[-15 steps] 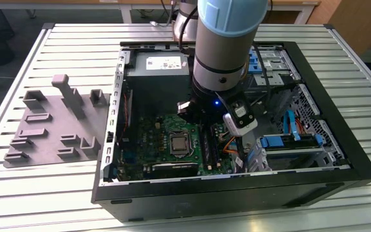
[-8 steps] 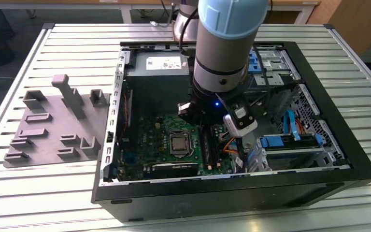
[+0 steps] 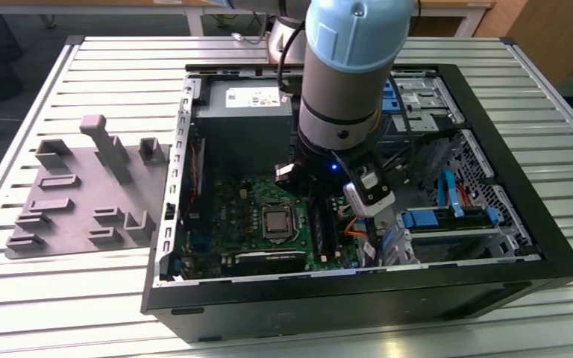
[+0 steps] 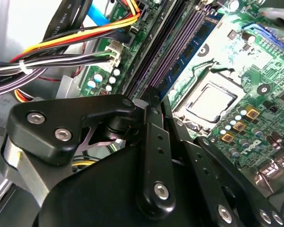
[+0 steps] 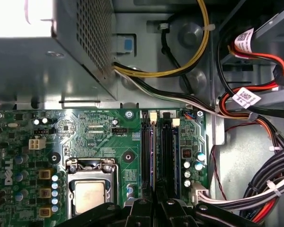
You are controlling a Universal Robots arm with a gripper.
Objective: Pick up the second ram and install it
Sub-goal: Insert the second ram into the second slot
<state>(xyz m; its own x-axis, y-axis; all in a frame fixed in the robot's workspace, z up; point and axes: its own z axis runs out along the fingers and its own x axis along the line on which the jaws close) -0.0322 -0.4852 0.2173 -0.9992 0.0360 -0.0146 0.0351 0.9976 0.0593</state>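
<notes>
The second ram (image 5: 153,151) is a slim bluish-green board standing on edge in the second motherboard memory slot from the processor socket (image 5: 87,194). In the second wrist view the second ram (image 4: 189,47) shows its dark chips. My gripper (image 5: 155,201) reaches down into the open computer case (image 3: 525,246), and its black fingers (image 4: 154,123) are closed tight over the near end of that board. In the exterior view the gripper (image 3: 312,197) hangs low over the slots, under the blue-grey arm. Another thin bluish board (image 5: 176,151) stands two slots away.
The power supply box (image 5: 61,47) rises close behind the slots. Cable bundles (image 5: 260,189) crowd the side away from the processor. Drive cages (image 3: 446,224) fill the case on the exterior view's right. A grey holder block (image 3: 87,194) lies on the slatted table at the exterior view's left.
</notes>
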